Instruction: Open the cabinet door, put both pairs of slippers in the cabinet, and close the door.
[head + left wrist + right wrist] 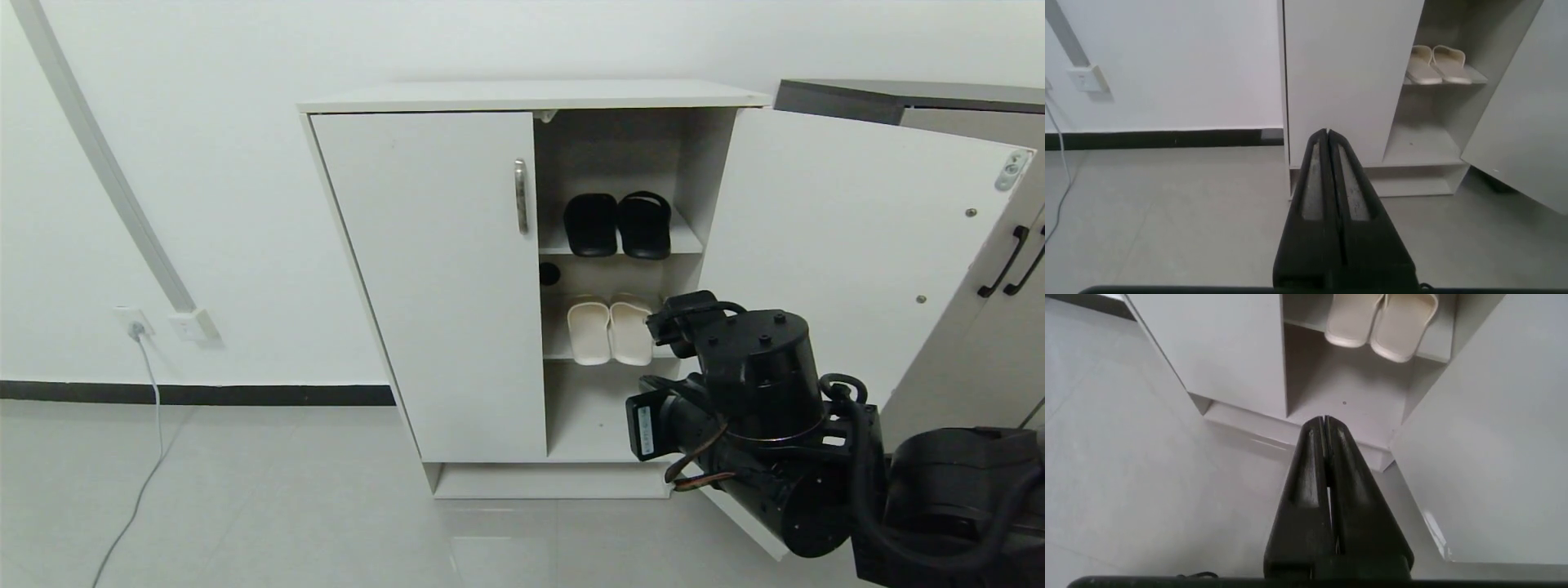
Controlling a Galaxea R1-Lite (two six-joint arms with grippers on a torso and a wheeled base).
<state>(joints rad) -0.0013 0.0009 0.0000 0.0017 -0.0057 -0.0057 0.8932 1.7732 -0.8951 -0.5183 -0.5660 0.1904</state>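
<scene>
Cabinet: white two-door wooden cabinet (531, 95), standing on the grey tiled floor (245, 506) against a white wall.
Left door: white panel (433, 278), shut, with an upright metal bar handle (520, 197) at its inner edge.
Right door: white panel (841, 253), swung wide open to the robot's right.
Black slippers: one pair of black rubber slippers (618, 224), side by side on the upper shelf.
White slippers: one pair of cream-white rubber slippers (611, 330), side by side on the middle shelf, directly below the black pair.
Right arm: black jointed arm (759, 384), folded low in front of the open door's lower half, near the cabinet's bottom compartment.
Right pincer: (1324, 423) fingers pressed together, holding nothing, aimed down at the bottom compartment and plinth.
Left pincer: (1327, 135) fingers pressed together, holding nothing, above the floor, well apart from the cabinet, aimed toward the shut door's foot.
Neighbouring furniture: grey cabinet with black handles (1008, 261), behind the open door.
Wall fitting: white socket with a grey cable (133, 324).
</scene>
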